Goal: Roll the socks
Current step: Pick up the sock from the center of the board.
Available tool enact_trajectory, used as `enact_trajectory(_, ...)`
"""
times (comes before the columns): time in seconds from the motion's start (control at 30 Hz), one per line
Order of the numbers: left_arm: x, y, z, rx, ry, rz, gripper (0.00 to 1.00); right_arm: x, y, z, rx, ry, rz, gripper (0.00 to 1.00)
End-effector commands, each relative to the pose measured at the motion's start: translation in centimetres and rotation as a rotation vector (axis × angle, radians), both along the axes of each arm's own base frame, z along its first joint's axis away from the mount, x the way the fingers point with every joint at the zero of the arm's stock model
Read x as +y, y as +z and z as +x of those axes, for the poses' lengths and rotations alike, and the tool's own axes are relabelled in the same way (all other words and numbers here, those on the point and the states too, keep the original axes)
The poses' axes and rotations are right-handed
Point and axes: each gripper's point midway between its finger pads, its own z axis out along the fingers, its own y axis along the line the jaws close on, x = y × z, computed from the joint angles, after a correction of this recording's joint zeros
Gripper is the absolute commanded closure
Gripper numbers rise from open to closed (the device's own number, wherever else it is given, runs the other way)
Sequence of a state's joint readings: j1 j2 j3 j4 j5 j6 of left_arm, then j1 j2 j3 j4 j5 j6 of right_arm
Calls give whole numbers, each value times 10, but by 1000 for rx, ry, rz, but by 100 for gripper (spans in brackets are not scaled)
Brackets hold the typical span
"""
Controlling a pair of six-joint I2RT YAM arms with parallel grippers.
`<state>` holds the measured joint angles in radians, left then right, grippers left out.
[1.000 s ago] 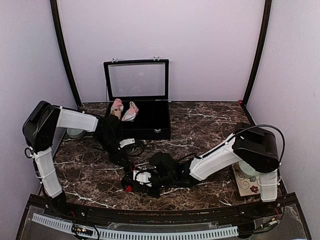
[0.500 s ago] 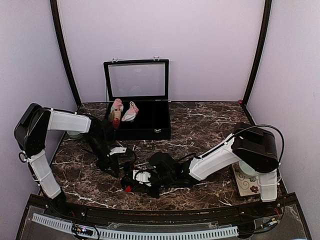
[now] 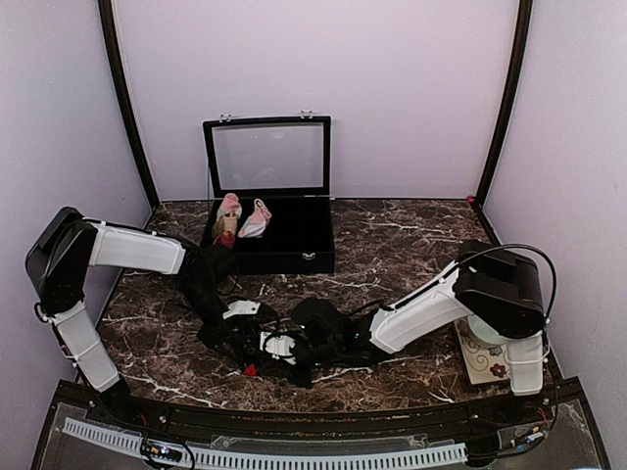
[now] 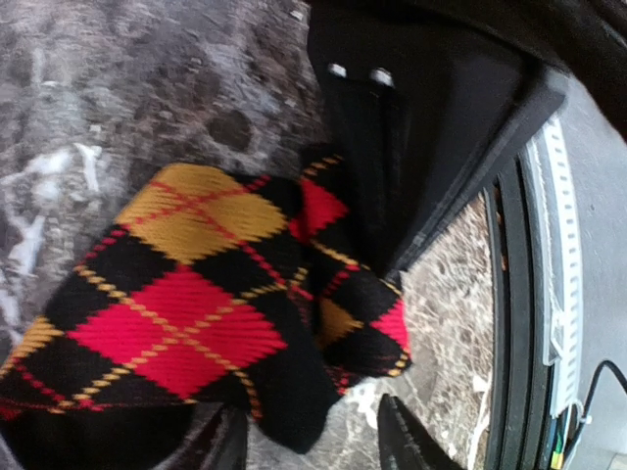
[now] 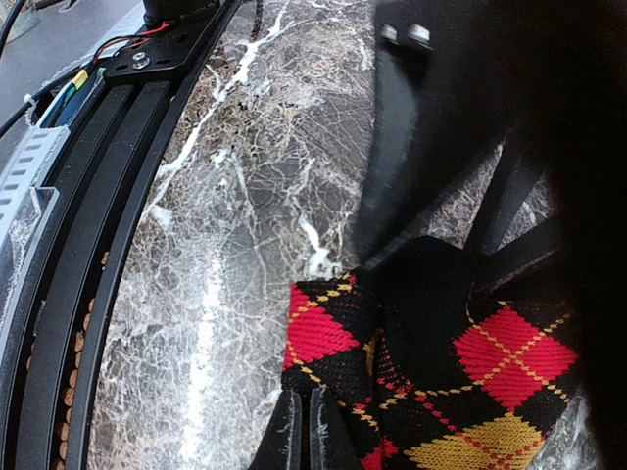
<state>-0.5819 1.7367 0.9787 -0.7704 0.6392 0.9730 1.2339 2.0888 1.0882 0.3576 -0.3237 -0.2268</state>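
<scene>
Because a roll needs one end anchored while the rest is turned over it, the black argyle sock (image 4: 186,304) lies bunched on the marble table (image 3: 411,245), low and just left of centre in the overhead view, close to the near rail. Its corner is already folded back on itself. At the bottom edge of the right wrist view, the right gripper (image 5: 306,431) has its jaws pressed nearly together on the sock's hem, which looks like the anchoring pinch. The left gripper (image 4: 309,446) comes in from the opposite side with its jaws spread wide. The folded corner sits between them but is not clamped, so this arm is probably lining up to take the free fold and turn it. The two grippers stand just beside each other, each filling the upper right of the other's wrist view. The pink sock (image 3: 258,221) waits well apart in the open black case (image 3: 294,250) at the back, beside an upright roll (image 3: 227,213).
</scene>
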Motion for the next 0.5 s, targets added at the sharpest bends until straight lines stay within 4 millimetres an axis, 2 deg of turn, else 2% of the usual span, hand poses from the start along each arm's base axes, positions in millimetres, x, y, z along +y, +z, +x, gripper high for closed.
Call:
enact_trajectory(0.0, -11, 5, 5, -24, 25, -44, 60, -91, -111, -29, 155, -34, -452, 99)
enact_trajectory(0.13, -13, -5, 14, -22, 65, 9, 89, -92, -113, -30, 168, -36, -457, 100)
enact_trajectory(0.2, -12, -3, 21, -29, 101, 16, 97, -92, -114, -31, 176, -37, -459, 100)
enact_trajectory(0.23, -11, -1, 26, -37, 123, 10, 100, -93, -115, -32, 183, -37, -464, 100)
enact_trajectory(0.47, 0, 22, 56, -108, 247, -24, 100, -97, -122, -36, 208, -31, -485, 100)
